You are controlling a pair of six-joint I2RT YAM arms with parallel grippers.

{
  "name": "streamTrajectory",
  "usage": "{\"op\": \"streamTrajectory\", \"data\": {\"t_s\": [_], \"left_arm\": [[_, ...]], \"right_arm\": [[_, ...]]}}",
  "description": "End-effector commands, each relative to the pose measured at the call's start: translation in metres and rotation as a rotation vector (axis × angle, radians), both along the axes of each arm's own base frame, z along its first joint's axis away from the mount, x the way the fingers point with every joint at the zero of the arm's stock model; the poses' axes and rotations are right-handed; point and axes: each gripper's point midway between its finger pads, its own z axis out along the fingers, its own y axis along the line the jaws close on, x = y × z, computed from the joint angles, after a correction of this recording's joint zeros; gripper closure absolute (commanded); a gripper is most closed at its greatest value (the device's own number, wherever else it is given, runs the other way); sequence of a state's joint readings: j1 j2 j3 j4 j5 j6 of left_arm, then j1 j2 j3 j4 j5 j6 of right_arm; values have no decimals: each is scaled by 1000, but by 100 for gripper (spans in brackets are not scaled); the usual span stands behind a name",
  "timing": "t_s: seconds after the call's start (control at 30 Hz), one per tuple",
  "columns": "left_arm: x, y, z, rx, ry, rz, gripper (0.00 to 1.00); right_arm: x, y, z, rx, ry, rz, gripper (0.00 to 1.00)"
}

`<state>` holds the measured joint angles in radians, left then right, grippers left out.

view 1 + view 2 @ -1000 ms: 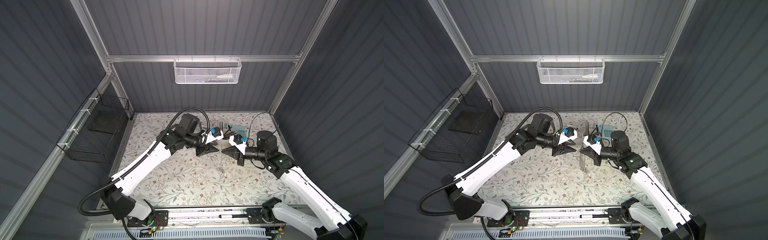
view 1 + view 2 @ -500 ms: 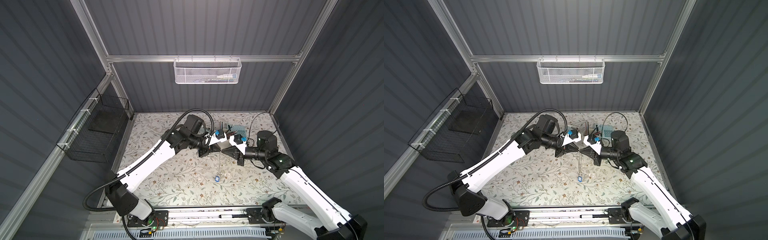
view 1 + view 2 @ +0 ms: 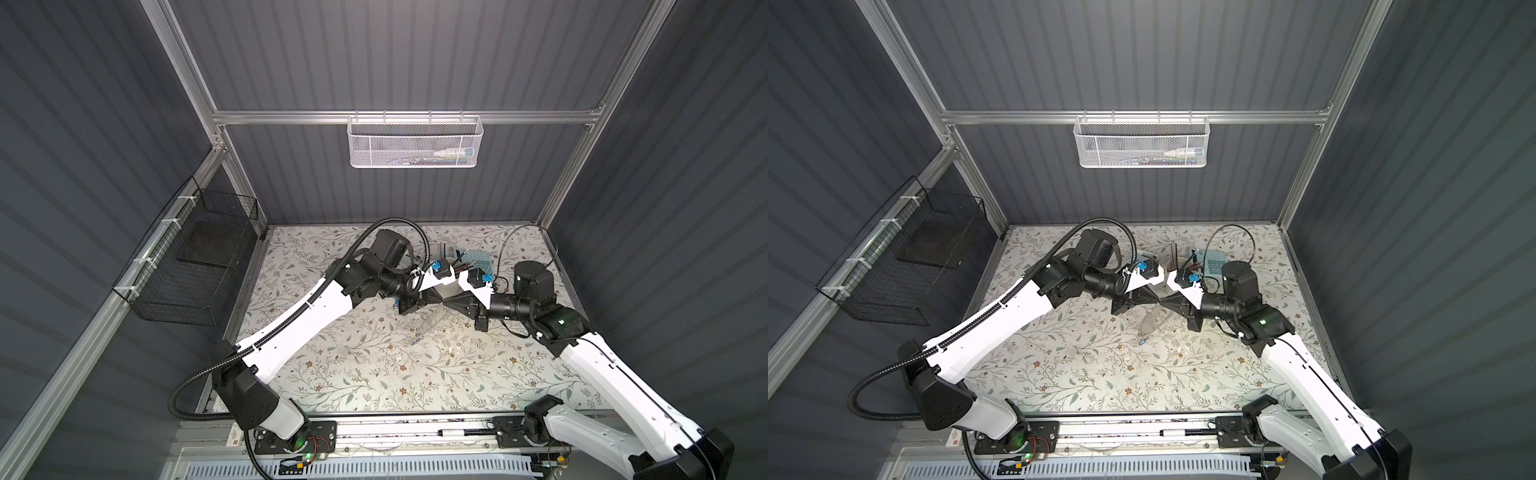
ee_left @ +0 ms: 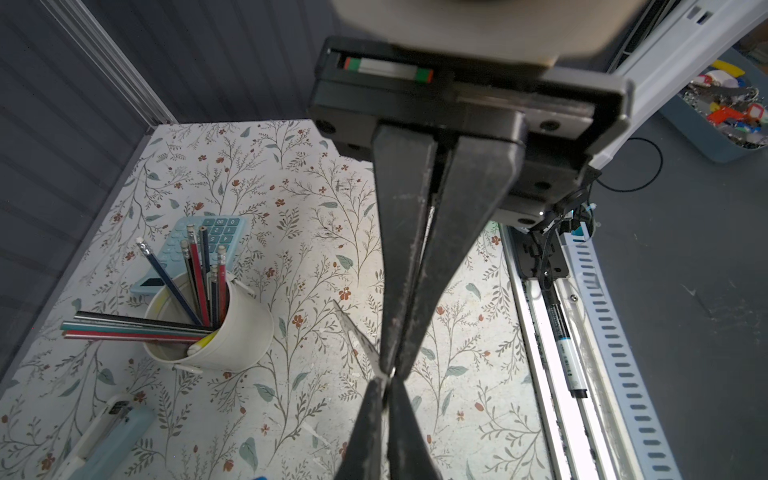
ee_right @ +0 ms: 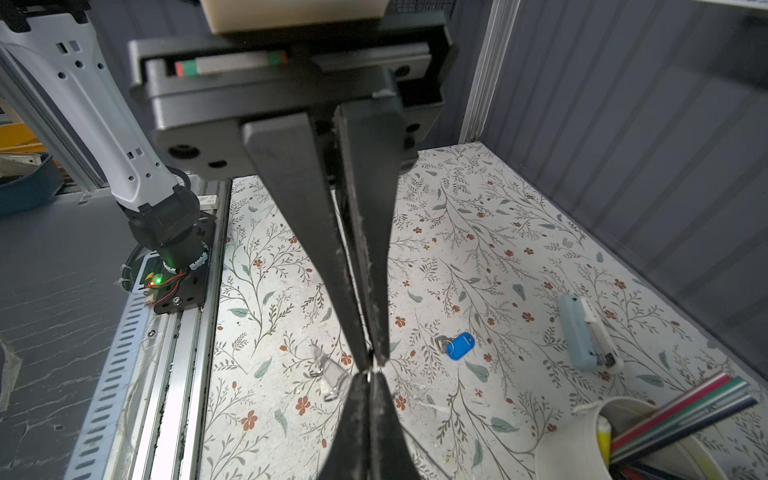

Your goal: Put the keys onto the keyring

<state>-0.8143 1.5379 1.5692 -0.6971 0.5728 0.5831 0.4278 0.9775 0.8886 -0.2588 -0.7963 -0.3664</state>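
Abt halfway imo. L gripper (image 4: 392, 372) & R gripper (image 5: 371, 365) meet tip to tip above the mat (image 3: 332, 374). Both have fingers pressed tight, pinching the ring (image 5: 330, 369) rim at one spot. Ring slants down from there. A small blue key (image 3: 415, 342) prob dangles at its low end. 2nd key (image 5: 459, 345) lies loose on the mat, apart from the ring, not threaded yet.

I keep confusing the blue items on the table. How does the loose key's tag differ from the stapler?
The key's tag is bright blue; the stapler is pale blue with a white part. The key's tag is short and rounded with a metal ring at one end; the stapler is a much longer bar. Both lie flat on the floral table.
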Motion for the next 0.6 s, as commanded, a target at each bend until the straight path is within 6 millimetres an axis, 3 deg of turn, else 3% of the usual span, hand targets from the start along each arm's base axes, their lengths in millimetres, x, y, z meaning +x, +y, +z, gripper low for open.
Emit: {"op": "streamTrajectory", "data": {"t_s": [0.0, 0.13, 0.33, 0.37, 0.57], "left_arm": [[0, -4, -4, 17, 11, -8, 100], [4, -5, -2, -4, 4, 28, 100], [10, -3, 19, -139, -45, 111, 100], [8, -1, 10, -135, -25, 118, 100], [7, 0, 16, -192, -8, 150, 100]], "right_arm": [[-5, 5, 20, 44, -47, 38, 100], [-4, 4, 20, 47, -48, 29, 100], [-3, 1, 14, 53, -39, 4, 100], [-3, 1, 14, 56, -39, 1, 97], [-2, -4, 15, 70, -45, -36, 83]]}}
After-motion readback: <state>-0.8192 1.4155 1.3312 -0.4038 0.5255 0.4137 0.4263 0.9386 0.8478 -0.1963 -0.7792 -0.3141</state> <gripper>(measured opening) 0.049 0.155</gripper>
